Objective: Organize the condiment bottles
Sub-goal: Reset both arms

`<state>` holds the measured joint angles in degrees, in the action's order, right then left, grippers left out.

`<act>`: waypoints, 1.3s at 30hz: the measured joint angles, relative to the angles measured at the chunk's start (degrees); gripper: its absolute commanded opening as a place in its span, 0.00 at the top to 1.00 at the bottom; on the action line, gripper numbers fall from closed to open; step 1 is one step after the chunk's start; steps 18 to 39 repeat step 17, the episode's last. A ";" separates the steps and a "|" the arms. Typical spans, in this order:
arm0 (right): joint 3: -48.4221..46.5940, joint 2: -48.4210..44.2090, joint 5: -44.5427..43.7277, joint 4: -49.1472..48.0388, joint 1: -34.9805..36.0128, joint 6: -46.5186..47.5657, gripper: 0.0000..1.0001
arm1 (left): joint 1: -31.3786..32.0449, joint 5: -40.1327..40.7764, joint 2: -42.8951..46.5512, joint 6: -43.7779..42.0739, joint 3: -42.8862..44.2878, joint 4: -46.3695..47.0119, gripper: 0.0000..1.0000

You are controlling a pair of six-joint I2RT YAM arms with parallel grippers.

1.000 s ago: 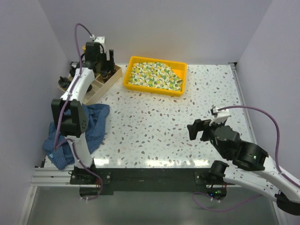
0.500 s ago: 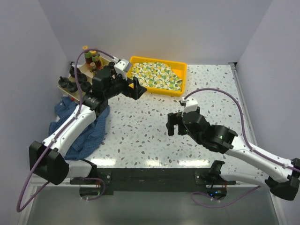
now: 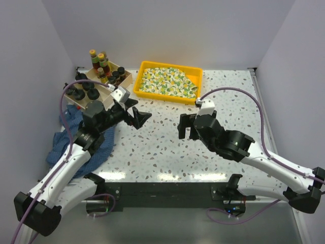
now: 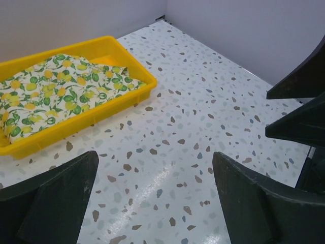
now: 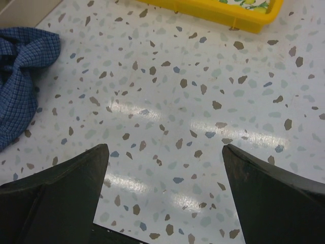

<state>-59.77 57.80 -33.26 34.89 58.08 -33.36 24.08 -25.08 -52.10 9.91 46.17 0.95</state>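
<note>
Left fingers [image 4: 56,203]: spread, empty, held above the bare bench [image 3: 167,150]. Right fingers [image 5: 56,198]: spread, empty. Condiment bottles [image 3: 101,63]: stood in the wooden box [image 3: 124,80], far left. Step judged: sorting apparently done; only a check of groupings is called for.

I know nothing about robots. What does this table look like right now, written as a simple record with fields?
Condiment bottles: standing grouped in the wooden box, far left corner
Yellow tray: far centre, patterned cloth inside
Blue cloth: crumpled near the left edge
Left gripper: open, empty, over bare table
Right gripper: open, empty, mid-table
Bottles being held: none
</note>
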 measured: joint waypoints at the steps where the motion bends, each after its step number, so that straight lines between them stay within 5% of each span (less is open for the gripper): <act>1: -0.61 -0.20 -0.48 -0.11 0.00 0.22 0.01 | 0.00 -0.04 -0.07 0.00 0.00 0.22 0.00; 39: -5.46 -1.40 -6.29 -1.14 -0.02 1.95 0.01 | 0.00 -3.50 0.09 0.02 0.00 0.50 0.00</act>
